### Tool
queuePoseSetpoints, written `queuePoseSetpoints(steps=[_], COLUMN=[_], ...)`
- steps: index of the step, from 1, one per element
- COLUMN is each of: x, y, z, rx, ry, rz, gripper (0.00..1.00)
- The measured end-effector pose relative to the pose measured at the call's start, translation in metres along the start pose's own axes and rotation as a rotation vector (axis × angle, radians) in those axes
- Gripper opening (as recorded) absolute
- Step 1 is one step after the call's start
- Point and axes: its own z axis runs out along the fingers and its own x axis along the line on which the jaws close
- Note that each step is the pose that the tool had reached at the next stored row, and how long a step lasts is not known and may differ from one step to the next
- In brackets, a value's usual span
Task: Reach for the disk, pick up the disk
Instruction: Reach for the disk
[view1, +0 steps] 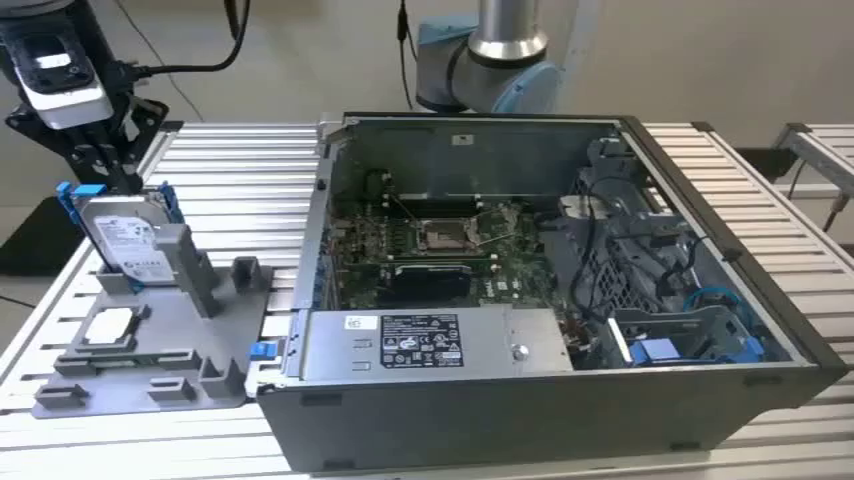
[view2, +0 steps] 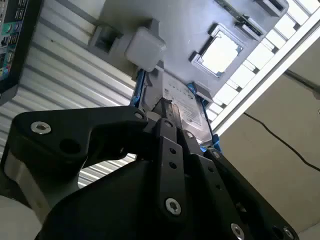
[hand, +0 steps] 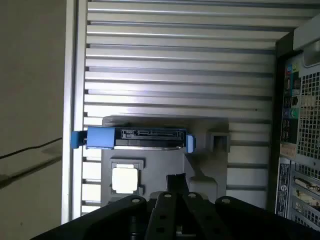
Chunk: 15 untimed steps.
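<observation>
Disk (view1: 124, 232) is standing upright on its edge in a grey holder (view1: 200, 335) at the exterior view's left, toward the holder's far end. It's showing as a flat silver metal rect. w/ a white printed label on its broad face. A blue plastic bracket is framing it, w/ blue tabs sticking out at both ends. In the first wrist view the disk (hand: 145, 138) is appearing edge-on, a dark connector strip running along the thin side btwn the blue ends. In the second wrist view the label side (view2: 177, 107) is facing the camera.

Black claw (view1: 118, 178) is hanging right over the disk's top edge, near its middle. It's pressed together, but can't tell whether it's touching the bracket.

A small square silver chip (view1: 110, 327) is lying flat in the holder, nearer than the disk. The holder is sitting on the slatted metal surface (view1: 240, 180), just beside an open PC case (view1: 534, 425) on its right.
</observation>
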Motion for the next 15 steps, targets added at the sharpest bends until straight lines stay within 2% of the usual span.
queuePoseSetpoints(steps=[13, 15], x=[0.0001, 0.0021], y=[0.0002, 0.0024], z=[0.0, 0.0001], rx=[0.0, 0.0001], ry=[0.0, 0.0001], rz=[0.0, 0.0], gripper=[0.0, 0.0])
